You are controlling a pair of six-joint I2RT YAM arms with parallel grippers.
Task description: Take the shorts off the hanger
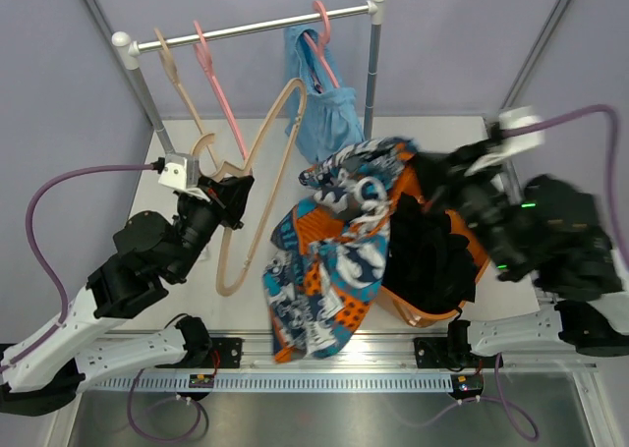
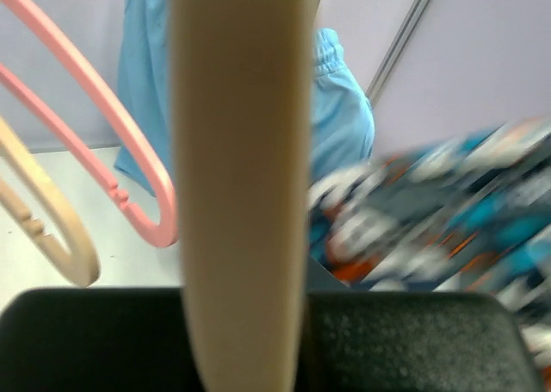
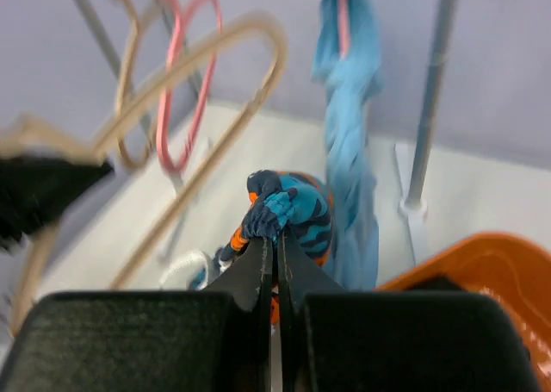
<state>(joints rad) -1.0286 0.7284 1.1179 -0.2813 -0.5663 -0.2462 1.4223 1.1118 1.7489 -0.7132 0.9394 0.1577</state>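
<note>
**Item 1. Patterned shorts**, orange, blue and white. The right fingers are pinched together on a bunched fold of the cloth. The rest drapes below and ahead of them, blurred, and looks free of any hanger. The high, narrow grip probably lets the cloth hang clear for a drop into the basket.

**Item 2. Beige hanger**, bare. It sits between the left fingers, which are clamped on its bar. It slants away from them and seems to be off the rail. It is likely held steady so the shorts could slide off it.

**Item 3. Light blue shorts**. These are on a pink hanger on the rail, well beyond both sets of fingers. Not yet removed.

**Item 4. Orange basket**, below and beside the right fingers. It holds black shorts. Whether a navy pair lies there too cannot be told.

**Item 5. Spare hangers**, one beige and one pink. Both are empty and hang on the rail beyond the left fingers.

**Surface.** The table is white, with a metal strip at its near edge where the arm bases are bolted.

**Room.** Plain pale lilac-grey walls enclose the rack on its far side and flanks. The rack has two posts with white caps.
</note>
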